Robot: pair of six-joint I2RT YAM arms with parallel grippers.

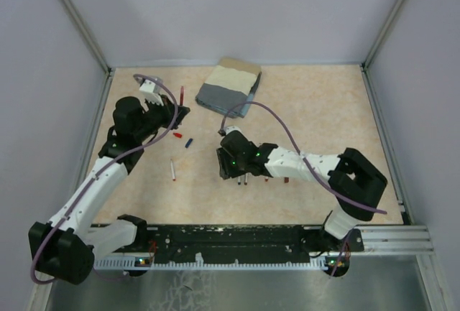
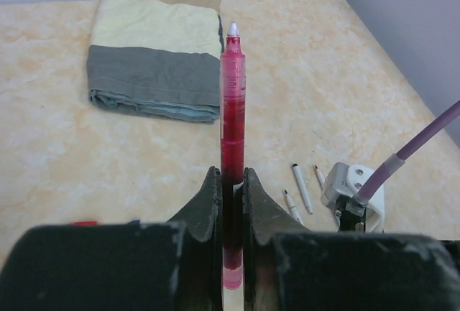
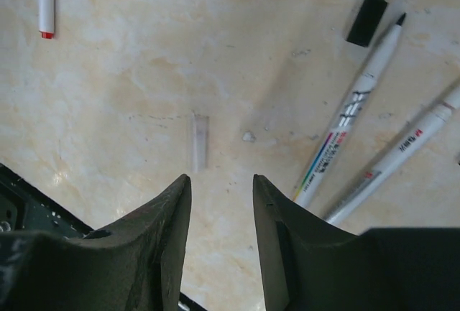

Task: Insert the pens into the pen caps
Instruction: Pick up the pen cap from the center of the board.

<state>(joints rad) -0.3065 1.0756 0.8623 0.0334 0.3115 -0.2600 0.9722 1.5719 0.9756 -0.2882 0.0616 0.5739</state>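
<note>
Beige table [image 1: 323, 103], grey walls around it. The left gripper [image 2: 231, 182] is clamped on a red pen [image 2: 232, 95], with the tip pointing up — probably so that a cap can be pushed onto it. The right gripper [image 3: 221, 182] hovers low, jaws apart and empty, with a small clear cap [image 3: 200, 142] just ahead of them — likely its target. Two white pens [image 3: 352, 110] and a black cap [image 3: 369, 11] lie beside it.

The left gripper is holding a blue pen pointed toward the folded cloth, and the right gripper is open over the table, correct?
No, the pen in the left gripper is red, not blue; the left wrist view shows it. It points up, not toward the folded cloth, and the right gripper is open over the table.
</note>
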